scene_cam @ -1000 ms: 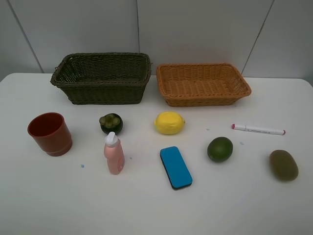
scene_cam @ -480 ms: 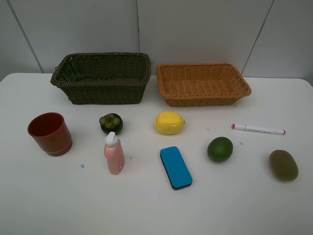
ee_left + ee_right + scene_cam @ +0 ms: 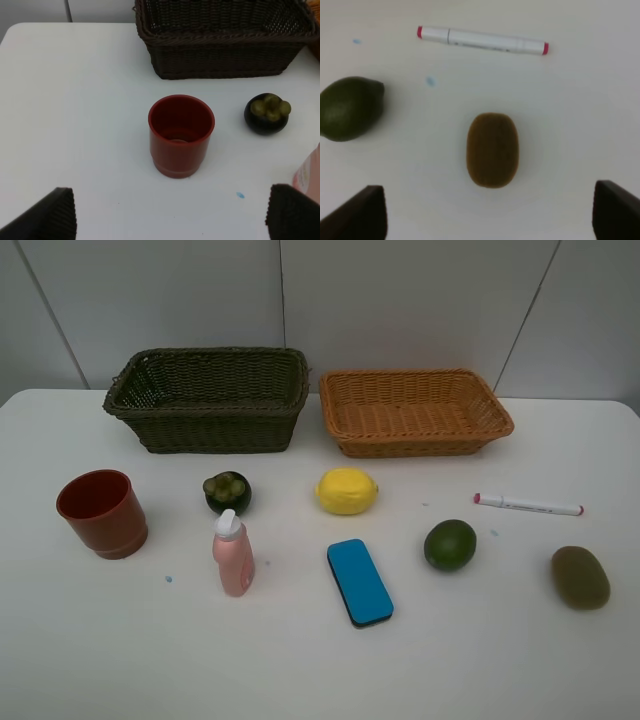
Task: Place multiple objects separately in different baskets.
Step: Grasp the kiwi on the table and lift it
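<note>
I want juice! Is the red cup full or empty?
Empty: the left wrist view looks into the upright red cup and shows only its bare bottom.

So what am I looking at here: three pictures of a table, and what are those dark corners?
This is a two-armed robot meant to sort things into baskets. One camera looks down from high up; two others sit on the arms' wrists. The dark corners belong to the grippers: the left gripper faces the red cup, the right gripper the kiwi. Both are open and hold nothing. Also on the white table: mangosteen, pink bottle, lemon, blue eraser, lime, marker, with a dark basket and an orange basket at the back.
</note>
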`<state>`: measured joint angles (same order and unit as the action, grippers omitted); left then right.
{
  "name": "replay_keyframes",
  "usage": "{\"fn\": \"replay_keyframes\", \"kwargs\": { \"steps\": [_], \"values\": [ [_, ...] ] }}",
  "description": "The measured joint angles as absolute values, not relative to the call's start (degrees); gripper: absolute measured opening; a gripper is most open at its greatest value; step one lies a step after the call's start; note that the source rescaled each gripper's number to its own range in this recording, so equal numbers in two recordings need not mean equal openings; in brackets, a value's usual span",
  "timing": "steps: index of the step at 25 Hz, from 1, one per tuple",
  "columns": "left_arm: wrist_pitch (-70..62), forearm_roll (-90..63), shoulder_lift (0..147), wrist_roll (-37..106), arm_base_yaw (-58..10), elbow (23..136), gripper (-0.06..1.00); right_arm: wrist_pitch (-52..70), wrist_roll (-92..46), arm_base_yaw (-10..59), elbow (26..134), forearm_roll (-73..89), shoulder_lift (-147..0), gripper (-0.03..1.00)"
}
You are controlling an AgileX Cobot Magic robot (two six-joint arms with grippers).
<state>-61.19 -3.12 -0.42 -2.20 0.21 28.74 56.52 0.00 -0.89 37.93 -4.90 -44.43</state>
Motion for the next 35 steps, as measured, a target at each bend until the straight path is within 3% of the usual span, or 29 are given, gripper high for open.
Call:
{"fn": "replay_keyframes", "kwargs": {
  "steps": [15, 35],
  "values": [
    [-61.19, -3.12, -0.42, -2.2, 0.21, 28.74, 0.98, 45.07, 0.0, -1.01, 38.4, -6.37, -72.07, 0.88],
    [-61.19, -3.12, -0.42, -2.2, 0.21, 28.74, 0.98, 28.41, 0.0, -1.01, 29.71, -8.78, -83.91, 0.88]
  ]
}}
